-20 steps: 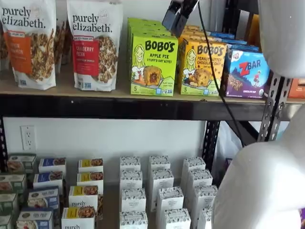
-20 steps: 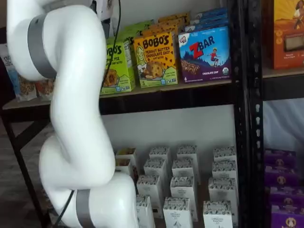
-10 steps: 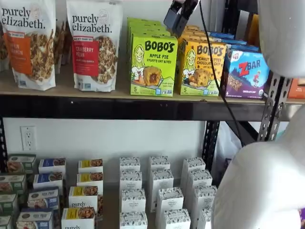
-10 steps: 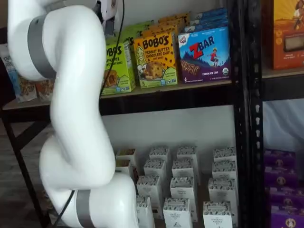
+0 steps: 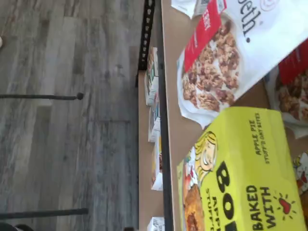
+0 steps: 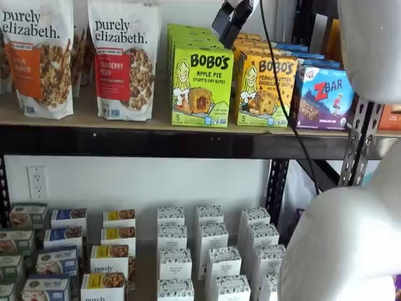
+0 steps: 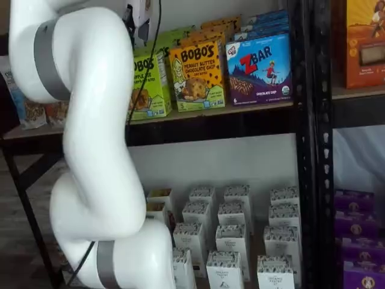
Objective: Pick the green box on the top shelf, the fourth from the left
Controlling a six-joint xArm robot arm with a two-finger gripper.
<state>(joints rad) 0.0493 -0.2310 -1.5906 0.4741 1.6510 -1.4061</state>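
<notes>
**End effector poised above the green box, not yet on it**

I have the end effector [image 6: 229, 19] hanging in from the upper edge of a shelf view, dark fingers angled down toward the row of cartons; it sits above the green box [image 6: 202, 84] and slightly to that box's right side as the camera sees it, over the seam with the yellow-orange carton [image 6: 265, 89]; it touches nothing that I can make out. The fingers read as one dark mass from here, so I cannot tell whether they are spread or closed; nothing is held between them.

The green box stands upright at the front edge of the top shelf [image 6: 156, 141], printed face outward, with more green cartons lined up behind it; the granola pouch [image 6: 125, 59] stands just beside it on one flank and the yellow-orange carton touches or nearly touches the other. Its long axis runs vertically; its depth runs back into the shelf.

The wrist view looks down on the green box [image 5: 240, 178] and shows its top panel close under the camera, with the surface [image 5: 171, 72] edge alongside; I judge the coming move to be a short drop and a small sideways shift toward the pouch, so that the fingers straddle the carton rather than the seam.
</notes>
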